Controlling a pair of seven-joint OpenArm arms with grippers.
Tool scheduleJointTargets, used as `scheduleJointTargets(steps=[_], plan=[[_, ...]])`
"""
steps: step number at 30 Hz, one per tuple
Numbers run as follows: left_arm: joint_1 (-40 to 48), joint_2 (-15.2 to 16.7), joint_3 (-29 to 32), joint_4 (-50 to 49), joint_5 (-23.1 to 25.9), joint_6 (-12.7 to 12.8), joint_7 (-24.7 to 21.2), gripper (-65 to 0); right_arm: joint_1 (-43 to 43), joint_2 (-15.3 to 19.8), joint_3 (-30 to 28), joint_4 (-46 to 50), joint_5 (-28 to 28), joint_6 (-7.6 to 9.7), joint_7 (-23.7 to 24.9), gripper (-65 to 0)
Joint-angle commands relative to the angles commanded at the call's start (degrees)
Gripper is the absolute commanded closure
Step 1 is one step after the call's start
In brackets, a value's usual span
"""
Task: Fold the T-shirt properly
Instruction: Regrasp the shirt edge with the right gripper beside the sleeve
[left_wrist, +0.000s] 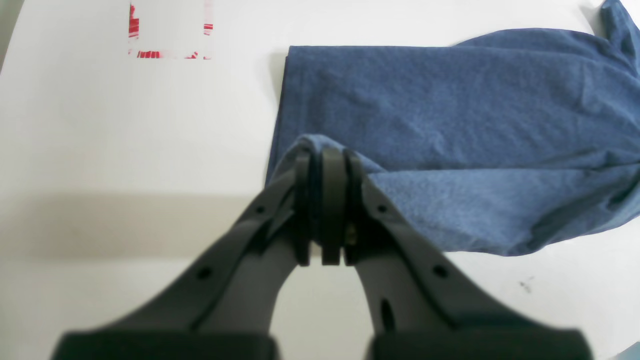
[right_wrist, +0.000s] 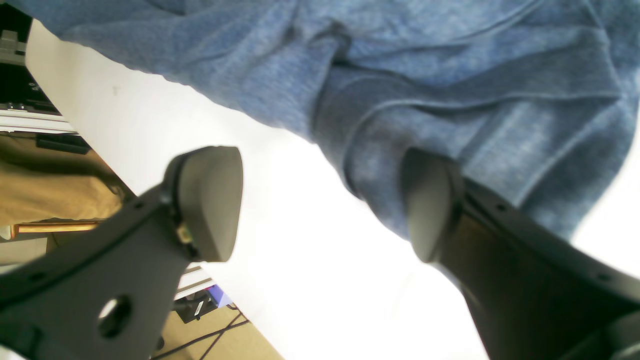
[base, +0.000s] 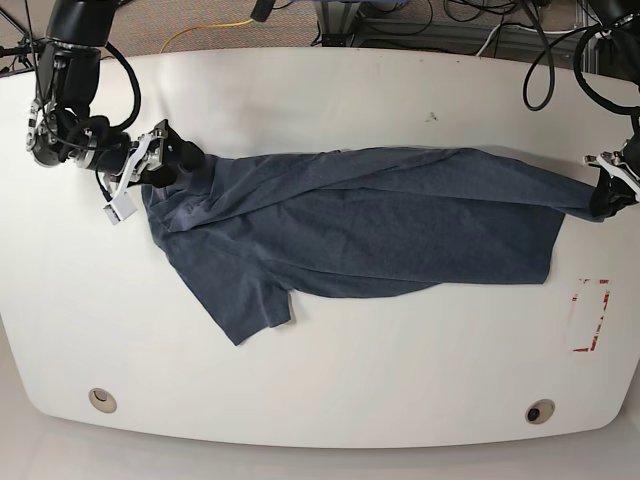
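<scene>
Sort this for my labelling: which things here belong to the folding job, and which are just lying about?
Job: T-shirt; left tool, shut on its corner; right tool, open at the other end.
Lying about: red-marked patch; cables behind the table.

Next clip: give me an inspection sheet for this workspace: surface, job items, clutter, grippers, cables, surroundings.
Surface: white table, two round ports near its front edge, small dark speck near the back.
Job's things: T-shirt spread across the table, plain side up, one sleeve lying toward the front, not yet folded.
Clutter: red-and-white marker on the table by the shirt's hem end.
Grippers: left gripper shut on a corner of the shirt; right gripper open, one finger over the fabric.
Cables: black cables on both arms; yellow cable and dark ones on the floor behind.
Surroundings: floor and metal frame behind the table.
</scene>
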Motion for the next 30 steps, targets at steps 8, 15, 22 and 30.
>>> scheduleJointTargets(steps=[8, 15, 22, 30], plan=[[0.0, 0.0, -0.1, 0.1, 0.0, -0.1, 0.1, 0.0, 4.7, -2.4, -0.1, -2.0, -1.8, 0.00, 0.1, -47.2], [0.0, 0.0, -0.2, 0.2, 0.0, -0.2, 0.1, 0.0, 9.9, -4.6, -0.1, -6.7, -11.1, 0.00, 0.0, -47.2], [0.0, 0.0, -0.3, 0.0, 0.0, -0.2, 0.1, 0.0, 10.7, -7.2, 0.4, -5.7, -14.2, -5.14, 0.1, -47.2], [0.0, 0.0, -0.2, 0.0, 0.0, 0.0, 0.1, 0.0, 10.8, -9.1, 0.2, -3.3, -14.6, -10.77, 3.2, -47.2]])
